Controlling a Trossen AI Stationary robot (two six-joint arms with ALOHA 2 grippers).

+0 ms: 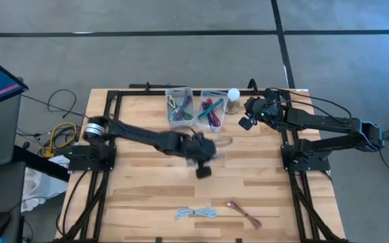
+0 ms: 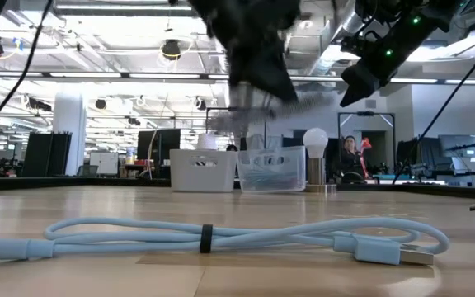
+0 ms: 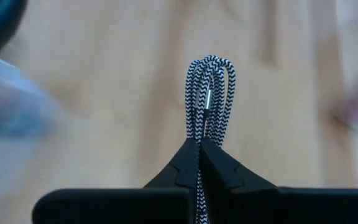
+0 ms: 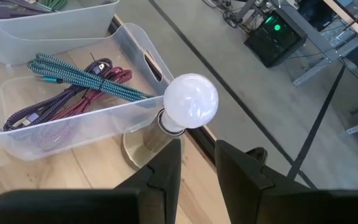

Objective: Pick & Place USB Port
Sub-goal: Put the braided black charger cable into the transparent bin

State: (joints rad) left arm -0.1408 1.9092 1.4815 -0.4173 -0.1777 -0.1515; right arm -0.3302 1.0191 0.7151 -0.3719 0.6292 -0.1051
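A black-and-white braided USB cable [image 3: 211, 87], folded into a loop, sticks out past my left gripper [image 3: 199, 144], which is shut on it. That gripper [image 1: 204, 162] hangs above the table's middle, blurred in the high view and in the low view [image 2: 258, 82]. My right gripper [image 4: 197, 165] stands open at the far right [image 1: 247, 121], beside a white bulb lamp [image 4: 190, 102], with nothing between its fingers. A light blue cable [image 2: 221, 239] and a red cable [image 1: 245, 213] lie flat near the front edge. My left gripper pinches the folded braided cable between its two fingers, several strands together, just below the loop's bend [image 3: 205, 127]. The fingers lie along the strands, and the loop points out beyond the fingertips. The cable shows clear of the wooden table behind it.
Two clear bins [image 1: 179, 106] [image 1: 211, 109] holding coloured cables stand at the far middle, with the bulb lamp [image 1: 233, 96] right beside them. A black frame [image 1: 113, 128] runs along the table's left, right and far sides. Bare wood lies between the bins and the front cables.
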